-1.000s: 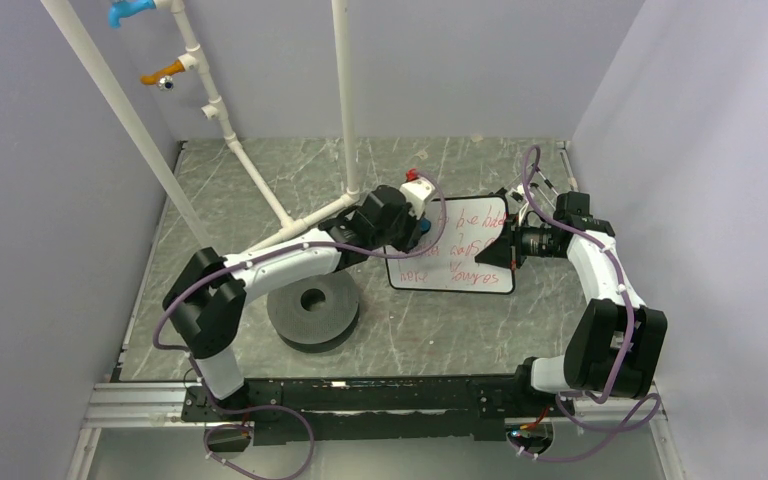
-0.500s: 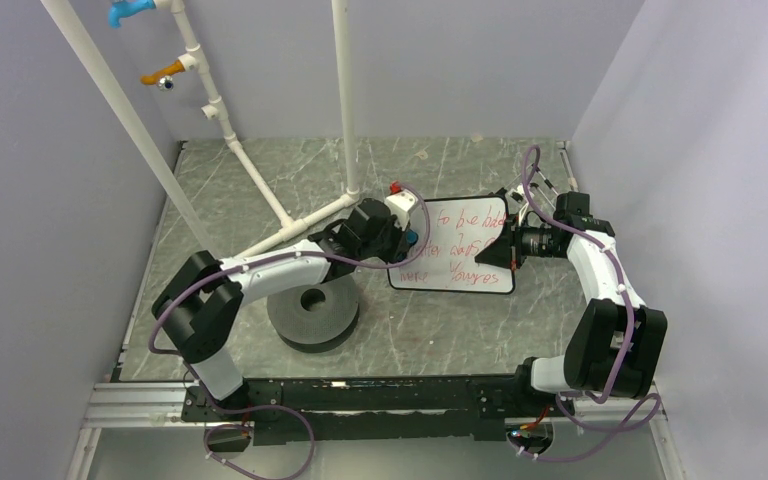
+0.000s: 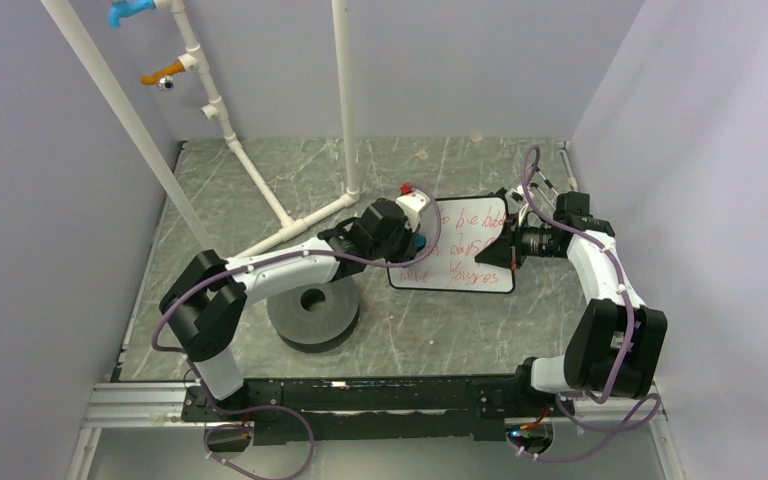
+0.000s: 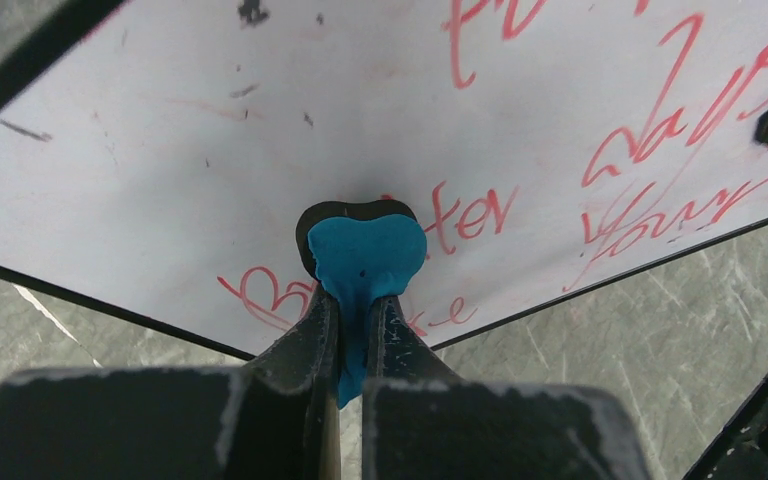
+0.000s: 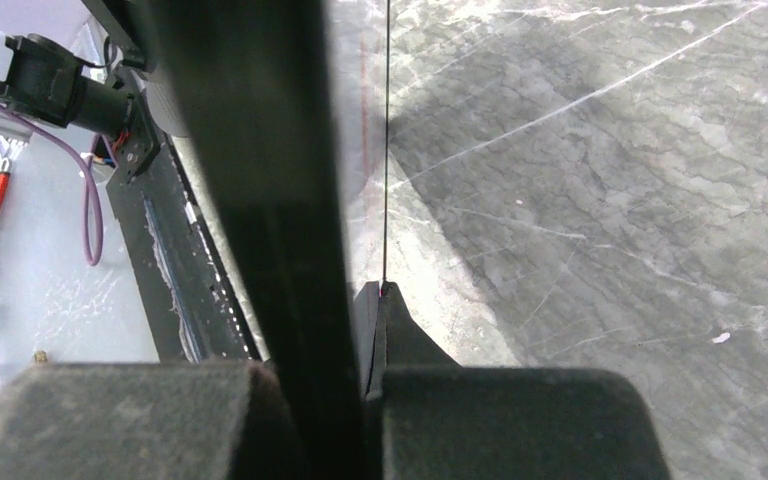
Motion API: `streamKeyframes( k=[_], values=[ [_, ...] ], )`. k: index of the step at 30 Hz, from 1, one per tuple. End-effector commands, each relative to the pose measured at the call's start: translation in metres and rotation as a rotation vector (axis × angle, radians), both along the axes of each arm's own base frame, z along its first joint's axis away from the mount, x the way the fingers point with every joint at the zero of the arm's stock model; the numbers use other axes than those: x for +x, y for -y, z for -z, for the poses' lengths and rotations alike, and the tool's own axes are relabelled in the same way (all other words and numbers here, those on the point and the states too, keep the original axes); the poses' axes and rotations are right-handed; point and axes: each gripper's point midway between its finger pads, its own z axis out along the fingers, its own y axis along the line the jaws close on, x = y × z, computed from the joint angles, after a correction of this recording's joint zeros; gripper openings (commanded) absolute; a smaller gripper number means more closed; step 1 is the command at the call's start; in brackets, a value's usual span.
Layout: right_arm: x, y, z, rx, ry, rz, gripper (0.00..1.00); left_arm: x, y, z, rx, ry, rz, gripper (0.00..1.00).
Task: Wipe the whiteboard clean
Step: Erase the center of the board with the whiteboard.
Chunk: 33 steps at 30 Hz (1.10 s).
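The whiteboard [image 3: 465,252] is held up above the grey table right of centre, covered in red handwriting. In the left wrist view the whiteboard [image 4: 360,100] fills the upper frame. My left gripper [image 4: 357,305] is shut on a blue-and-black eraser [image 4: 365,250], whose black face presses on the board near its lower left writing. From above, the left gripper [image 3: 412,238] sits over the board's left edge. My right gripper [image 3: 508,247] is shut on the board's right edge. In the right wrist view that gripper [image 5: 375,297] pinches the board, seen edge-on as a thin line [image 5: 386,150].
A thick black disc [image 3: 312,312] with a centre hole lies under the left forearm. White pipes [image 3: 260,190] run across the table's back left, and one pipe [image 3: 344,90] stands upright. Purple walls close in on three sides.
The left gripper with the eraser slid left across the board's left part, then came back a little to the right. The right arm and the board have not moved.
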Motion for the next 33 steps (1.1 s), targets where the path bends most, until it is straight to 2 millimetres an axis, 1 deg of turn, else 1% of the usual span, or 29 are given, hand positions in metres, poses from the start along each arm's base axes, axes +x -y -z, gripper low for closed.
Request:
streamKeyframes(
  k=[1, 4, 7, 8, 12, 14, 18, 21, 25, 27, 31, 33],
  values=[
    [-0.004, -0.011, -0.011, 0.025, 0.054, -0.065, 0.00, 0.025, 0.029, -0.069, -0.140, 0.117, -0.027, 0.00],
    [-0.005, -0.011, -0.011, 0.024, 0.055, -0.066, 0.00, 0.032, 0.033, -0.084, -0.151, 0.144, -0.023, 0.00],
    [-0.005, -0.011, -0.011, 0.025, 0.056, -0.066, 0.00, 0.039, 0.036, -0.095, -0.161, 0.165, -0.017, 0.00],
    [-0.005, -0.011, -0.011, 0.025, 0.056, -0.066, 0.00, 0.040, 0.034, -0.093, -0.147, 0.154, -0.014, 0.00],
    [-0.005, -0.011, -0.012, 0.026, 0.056, -0.067, 0.00, 0.043, 0.035, -0.102, -0.150, 0.169, 0.015, 0.00],
    [-0.004, -0.011, -0.012, 0.025, 0.057, -0.066, 0.00, 0.036, 0.043, -0.103, -0.152, 0.158, 0.074, 0.00],
    [-0.005, -0.011, -0.011, 0.025, 0.053, -0.065, 0.00, 0.021, 0.055, -0.093, -0.121, 0.131, 0.139, 0.00],
    [-0.005, -0.011, -0.011, 0.025, 0.052, -0.066, 0.00, 0.014, 0.055, -0.078, -0.080, 0.116, 0.136, 0.00],
    [-0.005, -0.011, -0.011, 0.026, 0.053, -0.066, 0.00, 0.011, 0.045, -0.055, -0.012, 0.100, 0.115, 0.00],
    [-0.005, -0.011, -0.011, 0.026, 0.054, -0.067, 0.00, 0.004, 0.041, -0.045, 0.011, 0.087, 0.123, 0.00],
    [-0.005, -0.011, -0.011, 0.028, 0.053, -0.068, 0.00, 0.007, 0.020, -0.025, 0.079, 0.091, 0.045, 0.00],
    [-0.005, -0.011, -0.012, 0.027, 0.054, -0.069, 0.00, 0.011, 0.011, -0.020, 0.100, 0.098, 0.014, 0.00]
  ],
)
